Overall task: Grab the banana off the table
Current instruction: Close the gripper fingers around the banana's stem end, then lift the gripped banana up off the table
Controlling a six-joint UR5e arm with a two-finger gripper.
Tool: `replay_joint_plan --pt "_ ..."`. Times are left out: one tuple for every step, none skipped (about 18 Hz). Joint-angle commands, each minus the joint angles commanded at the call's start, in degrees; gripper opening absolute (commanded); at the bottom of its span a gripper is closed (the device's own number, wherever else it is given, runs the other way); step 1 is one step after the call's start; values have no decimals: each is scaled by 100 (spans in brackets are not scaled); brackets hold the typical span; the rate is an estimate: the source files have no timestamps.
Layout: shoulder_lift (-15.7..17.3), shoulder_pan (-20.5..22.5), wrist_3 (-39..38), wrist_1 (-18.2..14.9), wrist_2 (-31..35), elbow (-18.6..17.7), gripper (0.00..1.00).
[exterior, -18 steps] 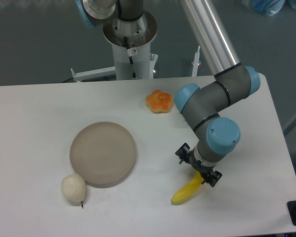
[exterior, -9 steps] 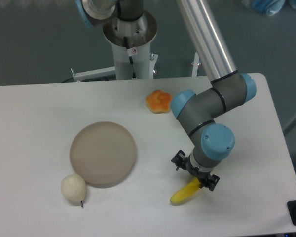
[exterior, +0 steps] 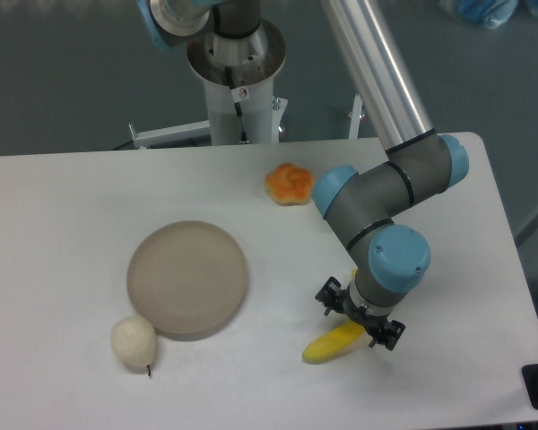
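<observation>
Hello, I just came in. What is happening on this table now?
A robot arm has its gripper down over the middle of the yellow banana, which lies near the front of the white table. Whether the fingers have closed on it cannot be seen. A round plate, a pale pear-shaped fruit and an orange fruit lie apart, untouched.

Bare table (exterior: 63,206) around the banana (exterior: 334,344); plate (exterior: 187,279) and orange fruit (exterior: 290,184) well apart.

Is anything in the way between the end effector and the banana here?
Nothing visible. The end effector is right over the banana near the table's front edge; the plate, orange fruit and white pear lie well clear.
</observation>
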Motion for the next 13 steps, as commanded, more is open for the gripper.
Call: replay_joint_plan --pt "-35 0 -9 96 52 -35 62" --pt "-27 -26 -9 115 79 -35 37" --pt "-18 -26 0 106 79 -27 13" --pt "-18 -26 0 106 79 -27 5" --pt "-18 -26 0 106 79 -18 1" --pt "-9 -26 0 106 70 0 0" --pt "0 -18 9 97 44 43 0" --pt "17 0 9 89 35 70 0" --pt "52 17 26 54 53 70 0" --pt "114 44 26 36 44 79 0" --pt "201 79 35 -8 44 79 0" --pt "611 392 26 -365 27 140 0" --pt "641 465 79 -438 35 219 0"
